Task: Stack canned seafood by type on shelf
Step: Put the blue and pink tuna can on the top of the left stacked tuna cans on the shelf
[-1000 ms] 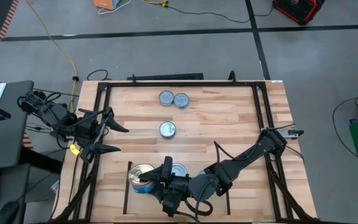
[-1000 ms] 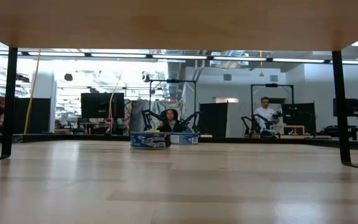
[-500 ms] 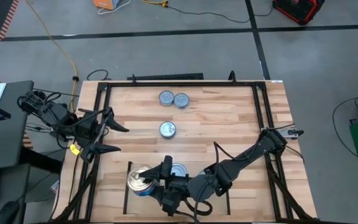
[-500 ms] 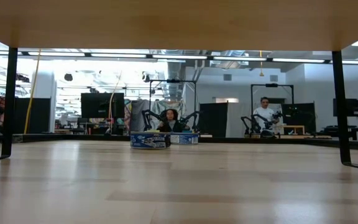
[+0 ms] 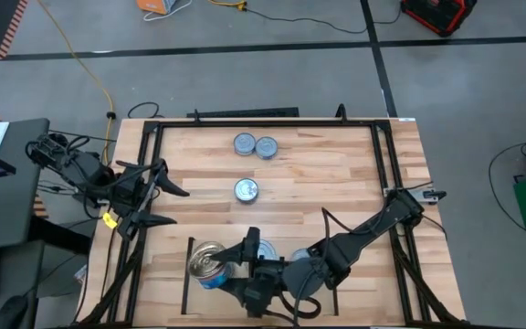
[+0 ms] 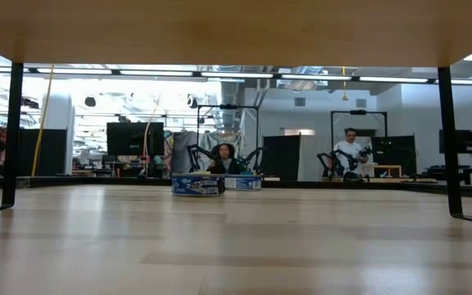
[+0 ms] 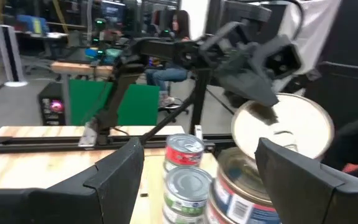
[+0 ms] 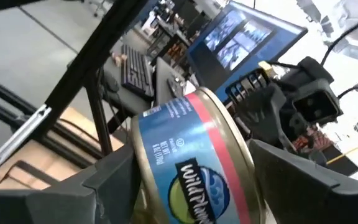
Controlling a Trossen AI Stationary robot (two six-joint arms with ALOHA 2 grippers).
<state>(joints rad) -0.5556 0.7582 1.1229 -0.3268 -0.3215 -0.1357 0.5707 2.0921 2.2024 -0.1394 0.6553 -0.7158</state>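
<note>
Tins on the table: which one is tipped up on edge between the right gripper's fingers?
The gold-topped tin at the near-left stack, held tilted by the right gripper. The three silver-topped tins farther back lie flat and free.

Right end effector (image 5: 236, 267) clamped, tilted; left end effector (image 5: 173, 205) spread, idle.

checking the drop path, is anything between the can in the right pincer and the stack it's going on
Nothing visible. The right pincer holds the blue can tilted right at the gold-topped stack on the shelf. The silver-topped stack sits beside it, not between.
</note>
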